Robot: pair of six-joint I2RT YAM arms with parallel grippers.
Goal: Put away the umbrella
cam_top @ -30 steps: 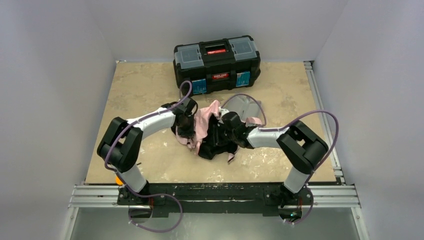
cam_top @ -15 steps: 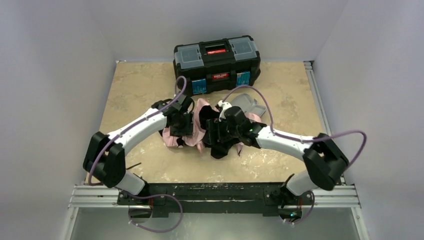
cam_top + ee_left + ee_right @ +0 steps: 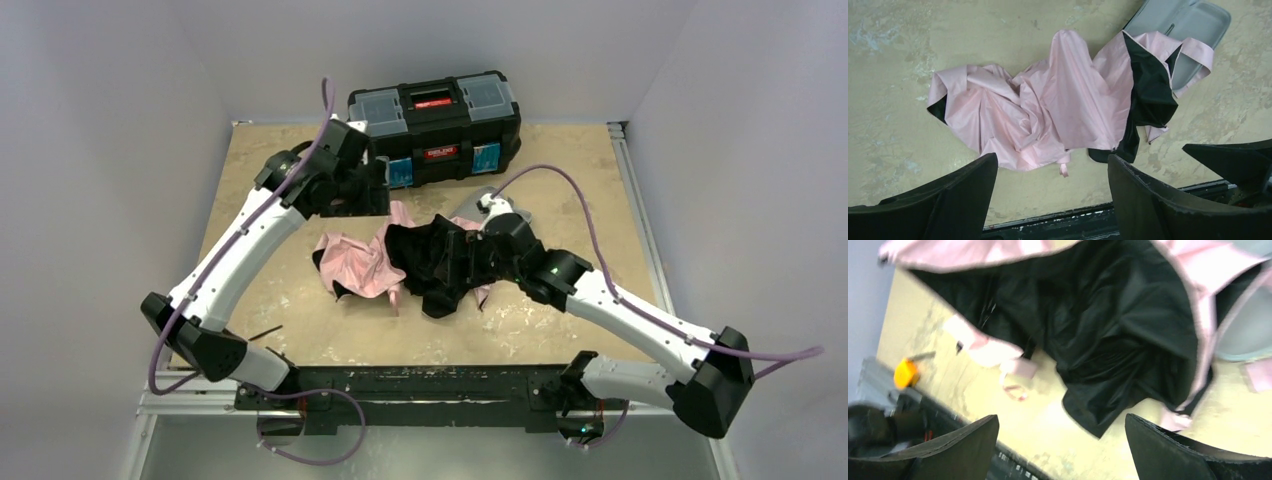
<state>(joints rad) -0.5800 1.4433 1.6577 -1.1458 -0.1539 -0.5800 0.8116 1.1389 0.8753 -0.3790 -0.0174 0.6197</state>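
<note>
A pale pink compact umbrella (image 3: 362, 265) lies crumpled in the middle of the counter (image 3: 560, 180). Its canopy is collapsed into loose folds, with pink fabric uppermost on the left and the black lining turned up on the right. Both robot arms reach over it.

The left tool (image 3: 355, 190) hangs high above the counter, by the near left corner of the toolbox (image 3: 433, 125). Its fingers are set wide apart and grip nothing; its wrist camera looks straight down on the spread fabric. The right tool (image 3: 470, 255) hangs well above the counter at the umbrella's right side, over the black folds. Its fingers are likewise wide apart, and the cloth lies beyond them rather than between them.

The black toolbox stands at the far edge of the counter with its lid down and its front latches showing. Two small clear-lidded compartments flank its handle, but what they hold cannot be made out.

A grey oblong case (image 3: 497, 208) lies flat between the umbrella and the toolbox, just right of centre. A corner of the canopy and a pink strap (image 3: 1198, 47) are draped over its near end. The part left uncovered shows only a plain grey surface, and whether anything is in it cannot be told.

A small yellow object (image 3: 905, 374) sits by the rail at the counter's near left corner, well apart from the umbrella.
</note>
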